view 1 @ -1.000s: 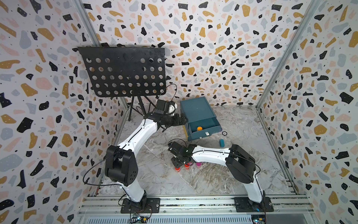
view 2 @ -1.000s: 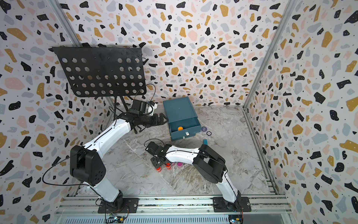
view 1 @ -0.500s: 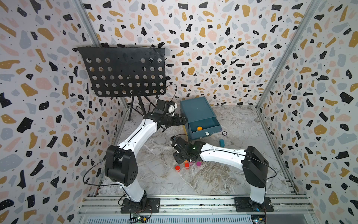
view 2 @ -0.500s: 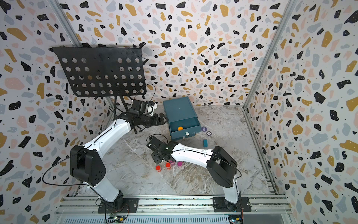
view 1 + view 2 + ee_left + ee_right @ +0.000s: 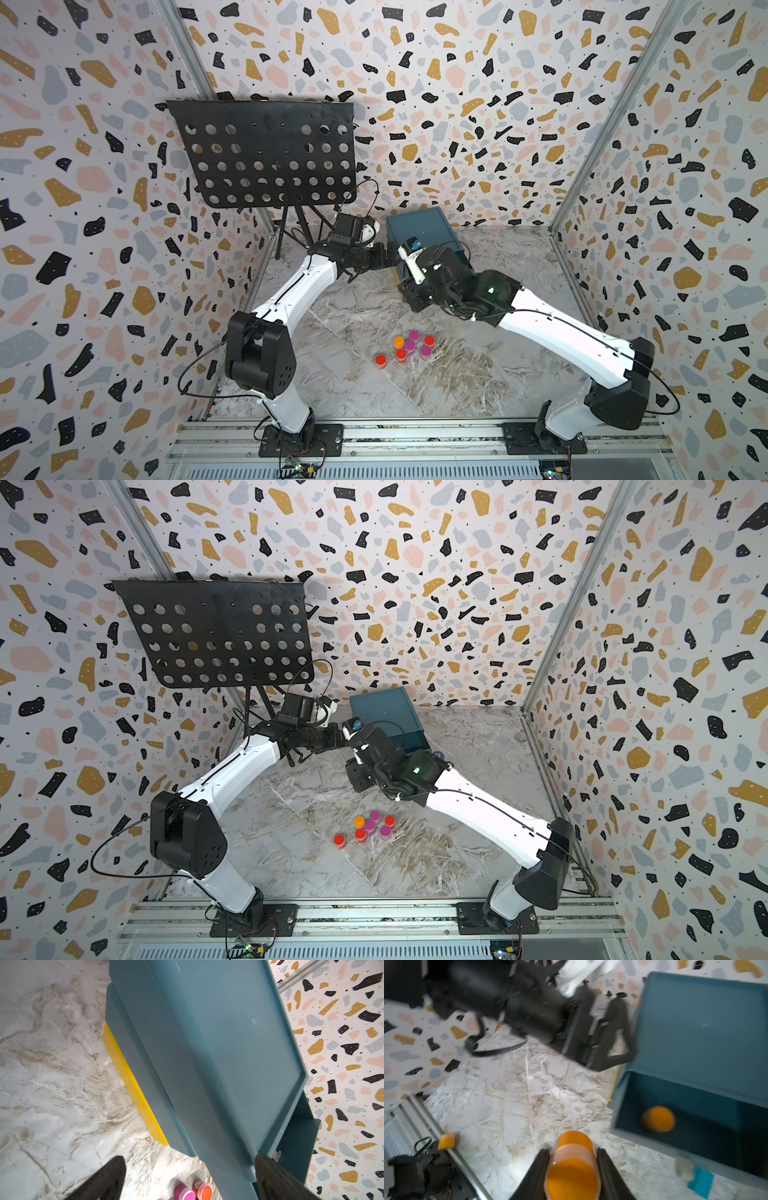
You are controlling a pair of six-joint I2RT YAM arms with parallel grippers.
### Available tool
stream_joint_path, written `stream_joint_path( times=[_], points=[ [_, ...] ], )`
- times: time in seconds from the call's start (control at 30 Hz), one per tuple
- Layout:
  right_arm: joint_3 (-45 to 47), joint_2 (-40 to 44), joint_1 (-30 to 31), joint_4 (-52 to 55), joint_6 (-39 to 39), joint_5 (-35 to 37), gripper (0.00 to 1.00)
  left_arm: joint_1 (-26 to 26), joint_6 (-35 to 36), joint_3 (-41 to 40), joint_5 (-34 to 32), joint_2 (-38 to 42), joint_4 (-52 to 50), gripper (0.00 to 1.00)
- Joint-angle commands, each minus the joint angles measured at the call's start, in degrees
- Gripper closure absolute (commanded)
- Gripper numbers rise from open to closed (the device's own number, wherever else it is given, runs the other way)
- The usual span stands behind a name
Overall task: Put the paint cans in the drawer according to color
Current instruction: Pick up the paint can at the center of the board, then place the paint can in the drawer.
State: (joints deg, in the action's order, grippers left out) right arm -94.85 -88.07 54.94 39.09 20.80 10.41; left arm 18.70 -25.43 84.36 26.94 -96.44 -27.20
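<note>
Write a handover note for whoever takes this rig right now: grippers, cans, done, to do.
Left gripper: open, against the side of the dark teal drawer chest; it looks like it is bracing it.
Right gripper: shut on a small clear jar with an orange lid, held off the table near the chest's open drawer.
Done: one orange-lidded jar lies in that drawer.
On the marble-patterned table, clustered: one orange jar, three red jars, three magenta jars.
To do: drop the held jar, fetch the last orange, then sort red and magenta.
</note>
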Motion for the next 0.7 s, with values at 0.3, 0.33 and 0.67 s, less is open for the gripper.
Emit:
stream_joint_path(
  times=[0.3,0.33,0.67],
  points=[
    [-12.09,-9.13,-16.99,12.03,-2.45,-7.4,0.82,-0.07,-3.86,4.15,3.26,-2.45,2.83,0.0],
    [-12.43,-10.13,-17.29,12.16,-2.77,-7.35,0.82,-0.08,-4.2,4.22,3.81,-2.92,3.11,0.0],
    [-10.29,-13.56,-18.46,11.83,-3.73,-8.36,0.56,-0.07,-4.14,4.23,4.93,-5.59,3.51,0.0]
  ],
)
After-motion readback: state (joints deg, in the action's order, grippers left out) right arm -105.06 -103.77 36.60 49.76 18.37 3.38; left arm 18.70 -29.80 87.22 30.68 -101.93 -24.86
